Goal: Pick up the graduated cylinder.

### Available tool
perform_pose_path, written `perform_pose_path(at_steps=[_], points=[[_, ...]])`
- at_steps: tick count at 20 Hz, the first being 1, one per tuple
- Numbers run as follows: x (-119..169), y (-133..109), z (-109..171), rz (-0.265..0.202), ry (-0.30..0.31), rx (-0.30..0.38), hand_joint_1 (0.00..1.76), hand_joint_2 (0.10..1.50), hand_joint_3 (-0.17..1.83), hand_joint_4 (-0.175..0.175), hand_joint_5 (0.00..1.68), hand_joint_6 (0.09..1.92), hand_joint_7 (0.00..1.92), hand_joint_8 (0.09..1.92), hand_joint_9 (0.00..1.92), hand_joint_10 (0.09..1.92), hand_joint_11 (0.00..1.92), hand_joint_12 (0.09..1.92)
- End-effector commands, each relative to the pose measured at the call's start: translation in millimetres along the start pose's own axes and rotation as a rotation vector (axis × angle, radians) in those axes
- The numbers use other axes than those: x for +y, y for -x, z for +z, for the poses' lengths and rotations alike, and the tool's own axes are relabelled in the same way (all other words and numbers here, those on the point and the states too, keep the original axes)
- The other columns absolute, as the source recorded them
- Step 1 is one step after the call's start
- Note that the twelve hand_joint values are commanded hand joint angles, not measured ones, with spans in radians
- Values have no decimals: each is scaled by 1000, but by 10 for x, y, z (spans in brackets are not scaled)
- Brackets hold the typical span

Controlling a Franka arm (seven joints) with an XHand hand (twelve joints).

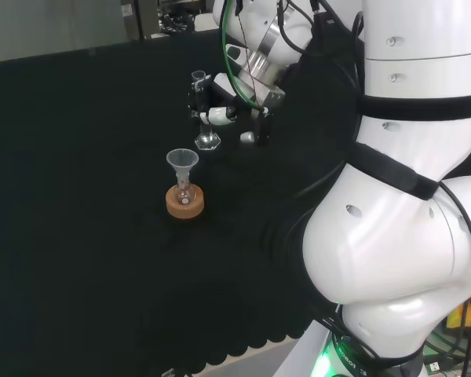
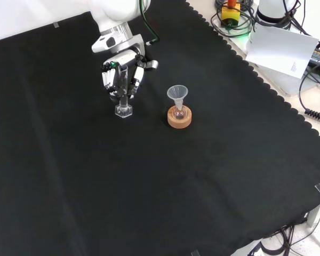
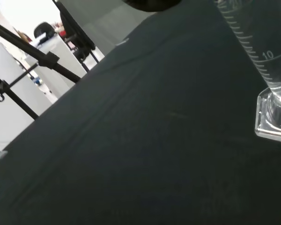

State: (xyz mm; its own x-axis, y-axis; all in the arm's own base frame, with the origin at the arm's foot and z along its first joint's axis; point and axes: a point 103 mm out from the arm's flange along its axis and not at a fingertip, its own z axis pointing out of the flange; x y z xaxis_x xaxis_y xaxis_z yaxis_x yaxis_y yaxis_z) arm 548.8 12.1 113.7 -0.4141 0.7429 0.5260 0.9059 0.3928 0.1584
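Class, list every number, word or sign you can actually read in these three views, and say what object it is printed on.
"10": beside the scale marks on the graduated cylinder, wrist view.
The cylinder's other scale marks are plain lines with no figures that can be read.
White sheet of paper off the cloth's far corner, front view: a small block of print, too small to read.
Nothing else is readable.

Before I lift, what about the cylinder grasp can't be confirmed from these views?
- Contact: in the head view the hand overlaps the graduated cylinder; closure unclear.
- Front view: the cylinder's tube stands before the palm, fingers showing on both sides.
- Wrist view: the cylinder's top is cut off by the edge.
- Base lift-off: cannot tell.
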Motion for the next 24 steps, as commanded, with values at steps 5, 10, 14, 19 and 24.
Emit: perform_pose_path(at_steps=[5,10,14,19,24], points=[[-96,-117,-435,26,-145,-168,1117,1158,-1,-122,905,1114,1104,499,1383,87,1259,773],[-293,-180,-666,77,-212,-229,1124,1152,-2,-132,917,1096,1134,475,1400,87,1273,764],[-481,-248,-775,118,-266,-264,1126,1151,-2,-134,919,1093,1141,469,1405,87,1276,762],[-737,-320,-859,159,-352,-306,1126,1151,-2,-135,919,1092,1145,467,1407,87,1277,760],[-948,-377,-917,196,-415,-334,1127,1150,-2,-136,920,1091,1148,466,1409,87,1277,759]])
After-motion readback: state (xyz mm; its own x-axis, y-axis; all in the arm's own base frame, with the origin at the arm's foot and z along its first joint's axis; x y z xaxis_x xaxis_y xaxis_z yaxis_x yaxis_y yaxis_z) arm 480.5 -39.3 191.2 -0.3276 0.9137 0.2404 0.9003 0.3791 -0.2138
